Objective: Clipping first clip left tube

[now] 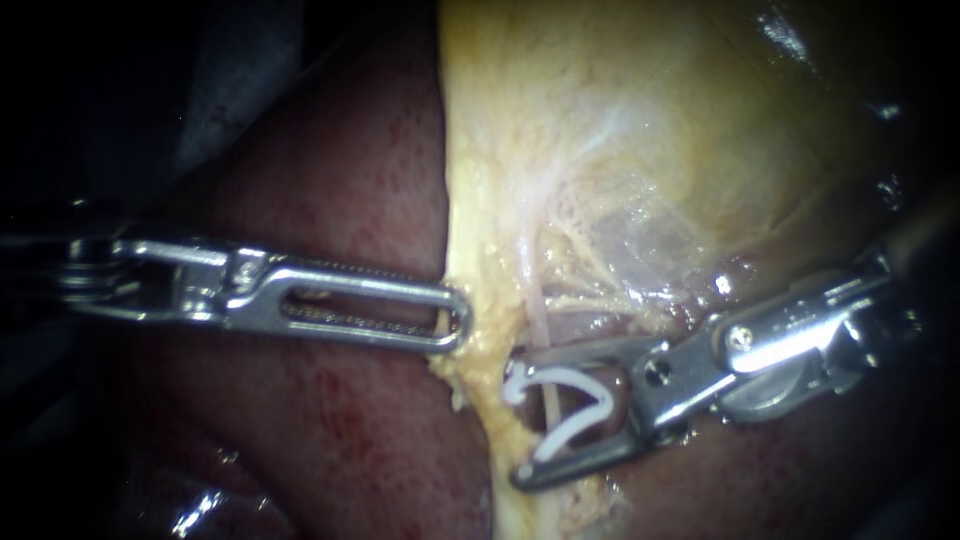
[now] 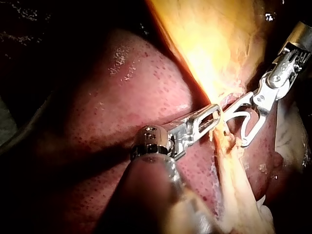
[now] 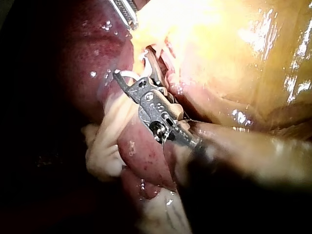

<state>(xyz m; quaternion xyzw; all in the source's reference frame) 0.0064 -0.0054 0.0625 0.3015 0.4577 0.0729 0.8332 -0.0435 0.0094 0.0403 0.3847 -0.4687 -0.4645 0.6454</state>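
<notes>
Right instrument's shaft blurry, foreground

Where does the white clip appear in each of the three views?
Endoscope view: white clip between right instrument's jaws, around a thin tube.
Left wrist view: ahead of left instrument, in the other instrument's jaws.
Right wrist view: at its own instrument's tip, partly hidden.
Shared landmark: left instrument.

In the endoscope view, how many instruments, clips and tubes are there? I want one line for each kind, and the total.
Instruments: 2 (left instrument, right instrument)
Clips: 1 (white clip, carried by the right instrument)
Tubes: 1 plainly seen (thin pale tube, passing between the clip's legs)
Total: 4
</notes>
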